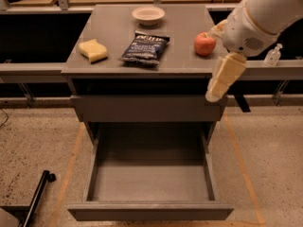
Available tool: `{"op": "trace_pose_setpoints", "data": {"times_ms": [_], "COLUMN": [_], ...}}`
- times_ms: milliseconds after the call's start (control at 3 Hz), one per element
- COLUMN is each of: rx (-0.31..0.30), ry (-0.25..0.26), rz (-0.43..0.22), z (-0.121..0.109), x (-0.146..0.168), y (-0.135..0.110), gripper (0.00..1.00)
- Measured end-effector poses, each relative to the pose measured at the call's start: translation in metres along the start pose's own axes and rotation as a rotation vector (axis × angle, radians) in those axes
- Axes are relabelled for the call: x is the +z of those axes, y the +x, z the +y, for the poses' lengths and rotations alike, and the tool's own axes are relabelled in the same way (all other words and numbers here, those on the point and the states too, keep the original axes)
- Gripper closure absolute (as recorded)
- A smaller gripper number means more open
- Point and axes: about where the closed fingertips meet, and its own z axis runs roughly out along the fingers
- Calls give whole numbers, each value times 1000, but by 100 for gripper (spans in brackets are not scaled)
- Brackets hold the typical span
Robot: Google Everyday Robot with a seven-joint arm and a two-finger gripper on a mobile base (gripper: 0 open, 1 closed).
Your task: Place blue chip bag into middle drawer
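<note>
The blue chip bag [144, 47] lies flat on the grey cabinet top [113, 32] in the upper middle of the frame. It sits between a yellow sponge [93, 50] to its left and a red apple [204, 44] to its right, apart from both. A pale bowl [148, 15] stands behind it, near the top edge. Below, the middle drawer [149, 181] is pulled out toward the bottom of the frame, its flat grey floor showing under a closed drawer front [147, 108]. The gripper [215, 91] hangs at the right of the frame, off the cabinet's right front corner, pointing down from above the cabinet top's height, near the apple. It is open, and it holds nothing visible. The white arm [265, 18] reaches in from the upper right.
</note>
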Motion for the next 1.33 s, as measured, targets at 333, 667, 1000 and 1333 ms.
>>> {"op": "trace_pose_setpoints", "data": {"times_ms": [333, 667, 1000, 1333], "rx": [-37, -37, 27, 75], "ry": [47, 50, 13, -4], "rz": [-61, -66, -106, -161], "z": [-49, -50, -45, -57], "x": [28, 26, 39, 73], "y": [-29, -31, -23, -23], "gripper": [0, 0, 0, 0]}}
